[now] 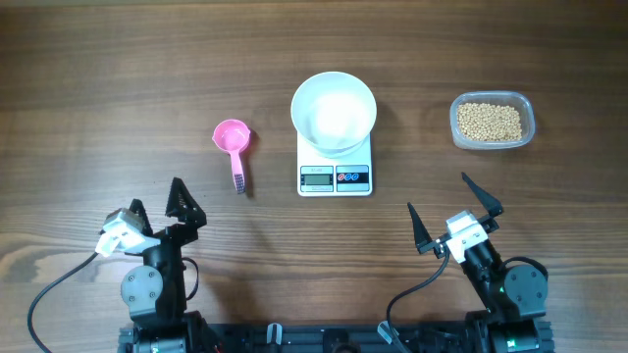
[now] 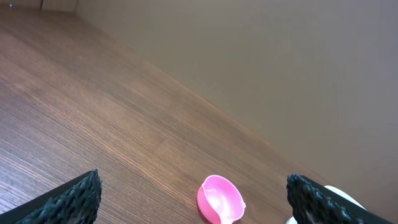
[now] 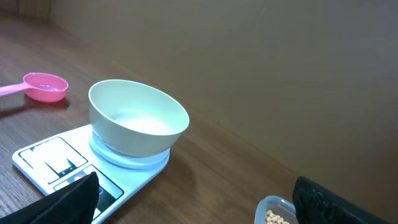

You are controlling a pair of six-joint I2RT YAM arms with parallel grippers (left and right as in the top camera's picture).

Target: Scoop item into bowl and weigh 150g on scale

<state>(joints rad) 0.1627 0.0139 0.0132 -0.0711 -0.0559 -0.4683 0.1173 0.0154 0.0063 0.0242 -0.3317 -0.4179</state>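
Empty white bowl upright on small white square scale, tan beans lying in clear tub well to its right

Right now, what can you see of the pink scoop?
The pink scoop is a small measuring scoop that looks like glossy plastic, with a round cup and a short straight handle whose end looks darker and ribbed. It lies open side up and empty on the wooden table, to the left of the scale and apart from it. The handle points toward the robot. Only the table touches it.
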